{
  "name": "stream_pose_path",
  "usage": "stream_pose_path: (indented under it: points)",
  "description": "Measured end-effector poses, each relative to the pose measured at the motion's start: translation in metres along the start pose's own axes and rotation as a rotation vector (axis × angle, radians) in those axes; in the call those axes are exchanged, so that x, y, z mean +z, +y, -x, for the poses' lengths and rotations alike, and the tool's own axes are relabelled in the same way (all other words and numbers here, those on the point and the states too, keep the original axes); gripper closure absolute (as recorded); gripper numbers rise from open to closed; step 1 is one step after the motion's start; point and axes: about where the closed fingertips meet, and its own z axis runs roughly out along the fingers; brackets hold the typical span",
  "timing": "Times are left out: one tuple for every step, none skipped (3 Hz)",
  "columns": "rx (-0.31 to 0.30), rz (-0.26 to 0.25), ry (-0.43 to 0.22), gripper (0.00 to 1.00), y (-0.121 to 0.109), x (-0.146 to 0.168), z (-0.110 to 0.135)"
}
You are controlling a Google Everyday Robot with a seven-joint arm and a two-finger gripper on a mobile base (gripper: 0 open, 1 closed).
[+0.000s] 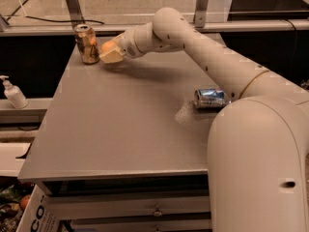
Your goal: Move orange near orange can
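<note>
Arm (pixel 212 57): rising from the near right corner and reaching across the table toward the far left corner, its bulky base filling the near right of the view.
Table (pixel 116 129): a grey top bearing both cans, with the arm's shadow lying along its far edge.
Box (pixel 38 215): sitting on the floor below the near left corner, partly cut off by the view.
Gripper (pixel 109 53): hanging low over the far left corner, just right of the orange can, its pale fingers (pixel 115 57) clasping the orange between them.
Silver can (pixel 210 98): lying on its side near the right edge, close beside the arm and well apart from the orange can.
Orange can (pixel 87 43): standing upright at the far left corner, close to the far edge.
Bottle (pixel 13 93): standing off the table, on a ledge beyond the left edge.
Orange (pixel 106 46): being gripped just beside the orange can; whether it is touching the can or the table cannot be told.
</note>
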Motion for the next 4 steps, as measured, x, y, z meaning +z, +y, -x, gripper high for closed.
stream_pose_path:
  points:
    - [0.027,0.004,0.004,1.00,-0.0012,0.0065,-0.0043]
    - [0.052,0.010,0.010,0.83,-0.0016,0.0108,-0.0082]
    - [0.066,0.015,0.010,0.59,-0.0014,0.0140,-0.0091]
    - [0.075,0.020,0.006,0.35,-0.0012,0.0159,-0.0089]
